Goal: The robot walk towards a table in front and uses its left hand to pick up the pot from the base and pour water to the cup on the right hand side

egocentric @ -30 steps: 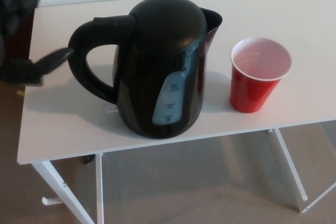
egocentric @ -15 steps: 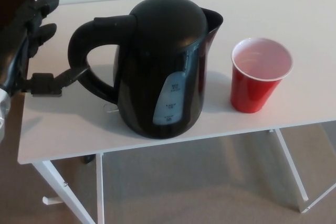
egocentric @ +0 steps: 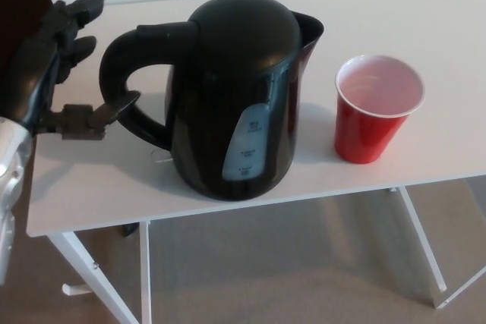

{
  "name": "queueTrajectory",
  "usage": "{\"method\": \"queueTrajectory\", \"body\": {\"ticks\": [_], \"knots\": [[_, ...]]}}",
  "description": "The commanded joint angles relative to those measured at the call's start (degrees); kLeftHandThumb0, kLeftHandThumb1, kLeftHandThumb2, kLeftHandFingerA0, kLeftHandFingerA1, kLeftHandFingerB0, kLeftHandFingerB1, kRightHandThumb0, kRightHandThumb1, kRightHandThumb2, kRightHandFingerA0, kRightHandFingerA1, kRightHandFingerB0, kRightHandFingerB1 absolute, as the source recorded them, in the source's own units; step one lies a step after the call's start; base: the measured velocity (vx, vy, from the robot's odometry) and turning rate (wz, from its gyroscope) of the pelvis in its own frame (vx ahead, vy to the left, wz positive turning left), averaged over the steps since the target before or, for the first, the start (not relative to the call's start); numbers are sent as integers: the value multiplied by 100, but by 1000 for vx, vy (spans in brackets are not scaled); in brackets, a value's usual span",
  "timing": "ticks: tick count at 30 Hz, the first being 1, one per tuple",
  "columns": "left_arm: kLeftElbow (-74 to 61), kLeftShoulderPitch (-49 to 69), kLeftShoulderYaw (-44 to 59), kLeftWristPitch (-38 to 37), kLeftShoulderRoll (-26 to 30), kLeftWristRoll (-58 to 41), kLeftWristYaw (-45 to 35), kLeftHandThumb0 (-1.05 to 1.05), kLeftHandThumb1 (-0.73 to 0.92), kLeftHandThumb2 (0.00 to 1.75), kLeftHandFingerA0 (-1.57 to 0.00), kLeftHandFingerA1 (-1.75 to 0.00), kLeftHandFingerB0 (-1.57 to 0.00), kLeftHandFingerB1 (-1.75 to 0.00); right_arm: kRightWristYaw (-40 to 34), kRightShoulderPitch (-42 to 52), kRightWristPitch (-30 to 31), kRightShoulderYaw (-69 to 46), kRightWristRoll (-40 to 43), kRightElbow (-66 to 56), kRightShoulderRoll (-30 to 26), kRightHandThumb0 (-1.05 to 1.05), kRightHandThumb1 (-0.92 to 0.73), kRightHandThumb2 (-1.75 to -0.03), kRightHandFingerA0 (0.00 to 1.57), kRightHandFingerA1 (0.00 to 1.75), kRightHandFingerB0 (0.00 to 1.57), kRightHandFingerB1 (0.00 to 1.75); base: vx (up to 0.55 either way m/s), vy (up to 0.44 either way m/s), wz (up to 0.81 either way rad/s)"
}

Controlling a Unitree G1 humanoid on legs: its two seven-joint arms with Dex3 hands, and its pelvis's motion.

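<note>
Kettle first: the black pot stands upright near the middle of the white table, its looped handle facing the robot's left and its spout toward the red cup, which sits apart on the right and looks empty. No separate base is visible under the pot, so I cannot tell if it rests on 1. The left hand hovers just beside the handle with its fingers spread and nothing in its grasp — 2 fingers are raised above, while the thumb reaches low toward the bottom of the loop, touching it or nearly so. The right hand is out of view. The likely risk is a poor grip: if the thumb pushes the handle before the fingers wrap through the loop, the pot could turn or slide toward the cup. A shallow hold could also let the heavy pot tip during the lift — spilling water short of the cup.
</note>
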Motion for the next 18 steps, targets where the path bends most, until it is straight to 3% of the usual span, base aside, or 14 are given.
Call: {"method": "queueTrajectory", "body": {"ticks": [1, 2, 10, 11, 18], "knots": [[84, -161, -56, 50, -108, 280, 205, -55, 44, 67, -18, -37, -11, -34, -57, 31, -61, 25, -12, -116, 16, -12, -61, -57, 42, 52, 50, 55, 0, 0, 0], [112, -187, -83, 17, -177, 322, 264, -55, 43, 67, -24, -39, -16, -35, -74, 46, -31, 40, -6, -200, 30, -11, -42, -87, 32, 59, 37, 61, 0, 0, 0], [321, -285, -141, -183, -441, 534, 503, -54, 43, 68, -27, -40, -21, -37, -131, 100, 29, 73, 2, -400, 70, -10, -43, -88, 32, 58, 40, 62, 0, 0, 0], [437, -346, -185, -243, -489, 632, 612, -49, 50, 55, -35, -34, -28, -30, -164, 110, 1, 129, -58, -484, 66, -10, -46, -89, 33, 59, 24, 54, 0, 0, 0], [631, -447, -197, -297, -587, 682, 621, -48, 50, 56, -34, -34, -27, -30, -182, 71, 27, 173, -33, -560, 73, -11, -45, -89, 34, 60, 31, 57, 0, 0, 0]]}}
